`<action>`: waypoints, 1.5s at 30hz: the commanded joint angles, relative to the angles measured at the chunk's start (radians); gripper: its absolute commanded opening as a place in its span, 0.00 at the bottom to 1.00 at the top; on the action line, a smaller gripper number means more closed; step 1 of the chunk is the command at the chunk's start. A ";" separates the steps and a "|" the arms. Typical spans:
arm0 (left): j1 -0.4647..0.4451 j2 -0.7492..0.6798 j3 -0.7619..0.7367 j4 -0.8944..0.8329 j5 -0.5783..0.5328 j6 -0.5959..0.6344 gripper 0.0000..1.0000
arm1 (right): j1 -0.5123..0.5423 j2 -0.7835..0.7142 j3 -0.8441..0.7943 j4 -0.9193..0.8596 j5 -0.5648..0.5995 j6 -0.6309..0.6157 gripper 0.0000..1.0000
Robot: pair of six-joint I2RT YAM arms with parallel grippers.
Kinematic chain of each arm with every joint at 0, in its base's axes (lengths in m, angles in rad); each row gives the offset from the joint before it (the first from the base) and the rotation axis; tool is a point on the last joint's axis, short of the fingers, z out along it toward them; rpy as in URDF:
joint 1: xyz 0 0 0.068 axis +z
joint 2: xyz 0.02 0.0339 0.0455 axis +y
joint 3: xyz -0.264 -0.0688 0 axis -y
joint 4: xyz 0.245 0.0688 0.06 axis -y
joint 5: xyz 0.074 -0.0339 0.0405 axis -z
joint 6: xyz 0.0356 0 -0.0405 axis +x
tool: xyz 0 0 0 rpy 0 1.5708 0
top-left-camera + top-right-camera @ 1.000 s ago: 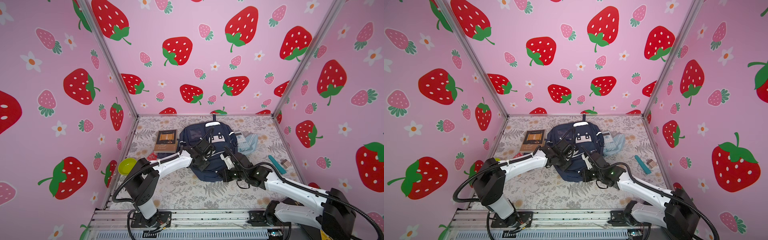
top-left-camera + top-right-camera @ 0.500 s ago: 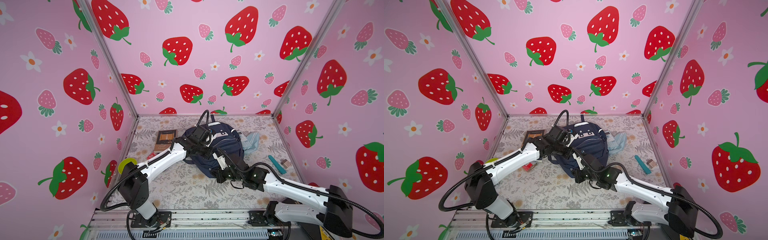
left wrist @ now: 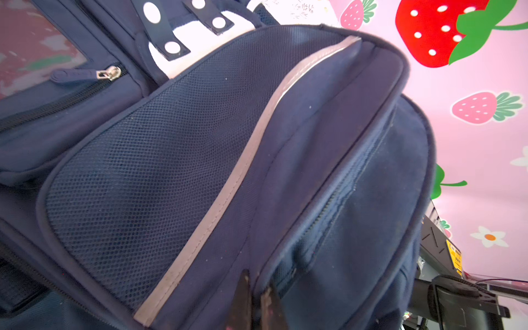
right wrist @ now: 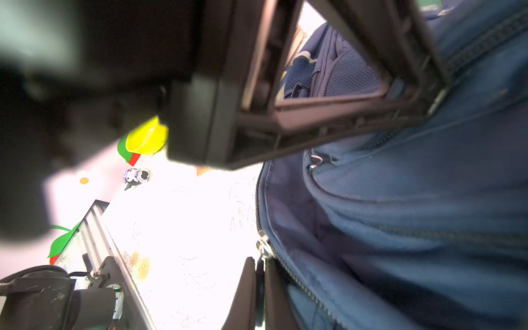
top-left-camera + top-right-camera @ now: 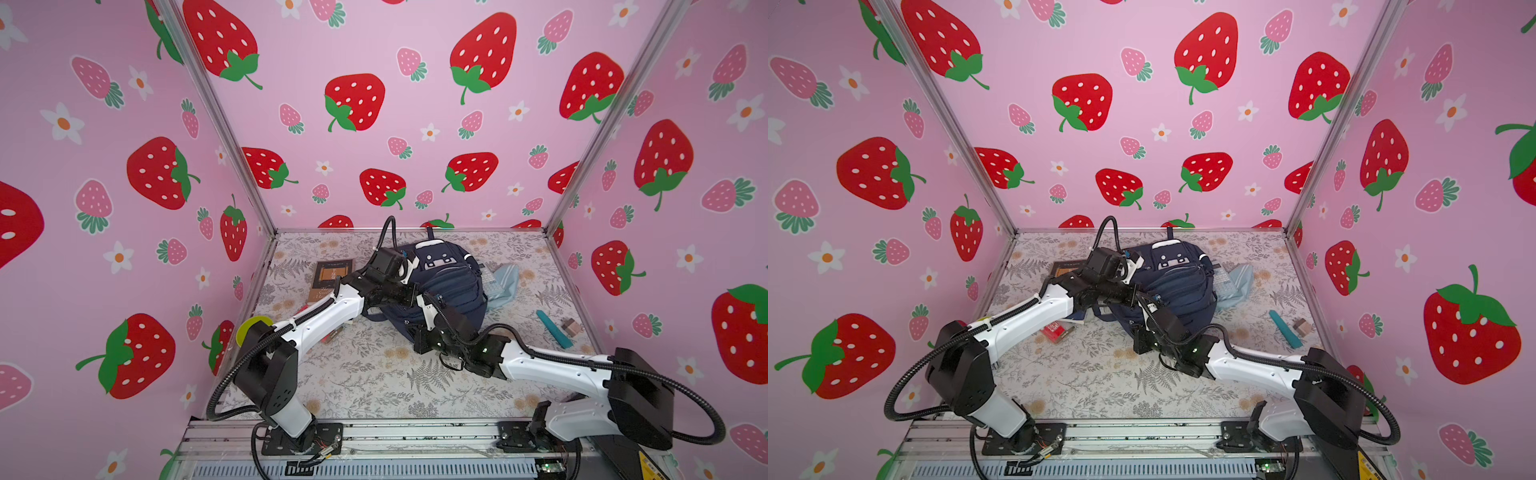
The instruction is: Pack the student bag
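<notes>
The student bag [image 5: 453,282] lies rear-centre on the worktop [image 5: 374,374]. The left hand [image 3: 257,300] is clenched on its fabric and the right hand [image 4: 259,285] on a zip pull. Packing looks barely begun: the book [image 5: 330,276] and calculator [image 5: 490,282] lie outside.

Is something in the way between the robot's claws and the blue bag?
No, nothing visible is. The left claw is shut on the student bag's fabric and the right claw on a zip pull.

The student bag [image 3: 328,143] is matt navy cloth — mesh panel [image 3: 137,177], metal zip slider [image 3: 112,73].
</notes>
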 commanded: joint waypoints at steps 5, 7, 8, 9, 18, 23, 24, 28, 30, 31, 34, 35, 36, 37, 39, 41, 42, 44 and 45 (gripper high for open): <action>-0.065 -0.077 -0.078 0.254 0.152 -0.108 0.00 | 0.028 -0.047 0.027 -0.208 -0.027 0.058 0.00; -0.065 -0.081 -0.115 0.326 0.150 -0.162 0.00 | 0.028 -0.017 0.032 -0.212 -0.043 0.075 0.00; -0.065 -0.082 -0.131 0.351 0.150 -0.181 0.00 | 0.030 0.000 0.034 -0.200 -0.050 0.083 0.00; -0.067 -0.081 -0.146 0.381 0.149 -0.200 0.00 | 0.030 0.026 0.036 -0.177 -0.060 0.084 0.00; -0.076 -0.101 -0.253 0.544 0.141 -0.293 0.00 | 0.007 0.212 0.109 -0.060 -0.092 0.023 0.13; -0.073 -0.089 -0.244 0.449 0.159 -0.201 0.00 | -0.003 0.171 0.063 -0.087 -0.108 0.019 0.38; -0.072 -0.089 -0.245 0.423 0.153 -0.174 0.00 | -0.011 0.154 0.043 -0.099 -0.106 0.018 0.40; -0.064 -0.088 -0.247 0.336 0.127 -0.085 0.00 | -0.087 0.043 -0.037 -0.145 -0.127 0.034 0.43; -0.064 -0.088 -0.240 0.292 0.121 -0.039 0.00 | -0.124 -0.029 -0.052 -0.180 -0.133 0.017 0.46; -0.064 -0.087 -0.236 0.278 0.121 -0.023 0.00 | -0.137 -0.059 -0.049 -0.196 -0.136 0.000 0.46; -0.064 -0.075 -0.217 0.234 0.121 0.026 0.00 | -0.179 -0.147 -0.023 -0.249 -0.127 -0.058 0.57; -0.064 -0.070 -0.207 0.214 0.121 0.046 0.00 | -0.196 -0.169 -0.009 -0.272 -0.118 -0.070 0.59; -0.064 -0.068 -0.198 0.186 0.116 0.069 0.00 | -0.222 -0.189 0.006 -0.298 -0.110 -0.077 0.59; -0.064 -0.063 -0.189 0.165 0.114 0.086 0.00 | -0.243 -0.200 0.018 -0.313 -0.108 -0.082 0.59; -0.064 -0.060 -0.169 0.130 0.104 0.118 0.00 | -0.295 -0.219 0.034 -0.334 -0.113 -0.089 0.59; -0.062 -0.066 -0.150 0.096 0.094 0.137 0.11 | -0.352 -0.214 0.049 -0.342 -0.135 -0.091 0.59; -0.063 -0.077 -0.140 0.085 0.082 0.138 0.25 | -0.371 -0.203 0.061 -0.338 -0.154 -0.095 0.58; -0.061 -0.112 -0.134 0.081 0.040 0.120 0.44 | -0.387 -0.172 0.094 -0.337 -0.180 -0.104 0.58; -0.054 -0.139 -0.135 0.082 0.014 0.102 0.50 | -0.388 -0.155 0.116 -0.333 -0.201 -0.110 0.58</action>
